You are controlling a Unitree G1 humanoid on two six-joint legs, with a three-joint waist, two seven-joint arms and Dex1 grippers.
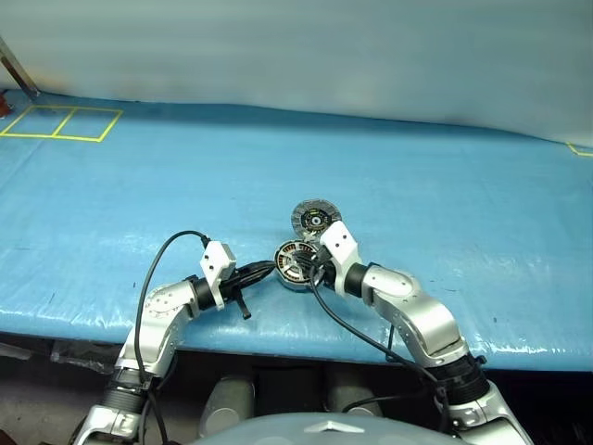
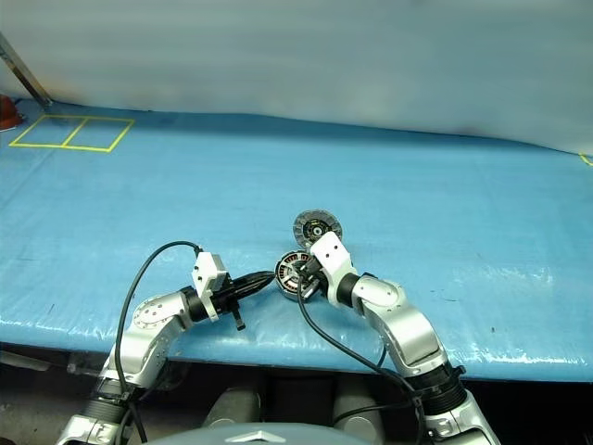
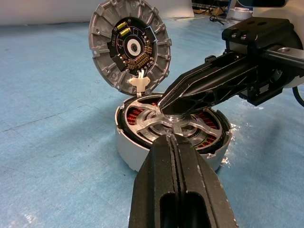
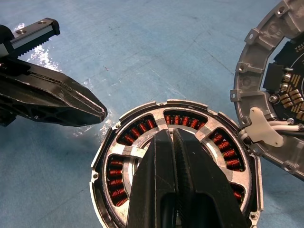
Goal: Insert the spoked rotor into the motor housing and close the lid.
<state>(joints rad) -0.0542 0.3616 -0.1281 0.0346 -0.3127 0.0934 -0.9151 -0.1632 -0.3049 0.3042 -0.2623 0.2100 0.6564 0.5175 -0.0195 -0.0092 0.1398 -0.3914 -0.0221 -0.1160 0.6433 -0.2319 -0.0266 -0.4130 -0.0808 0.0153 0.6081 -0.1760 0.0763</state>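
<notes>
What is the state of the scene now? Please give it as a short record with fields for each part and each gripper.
spoked rotor: seated in the motor housing, over the copper windings
lid: open, standing tilted at the housing's far edge
right gripper: shut, tip on the rotor's hub
left gripper: shut, tip beside the housing's rim
surface: blue table cover
</notes>
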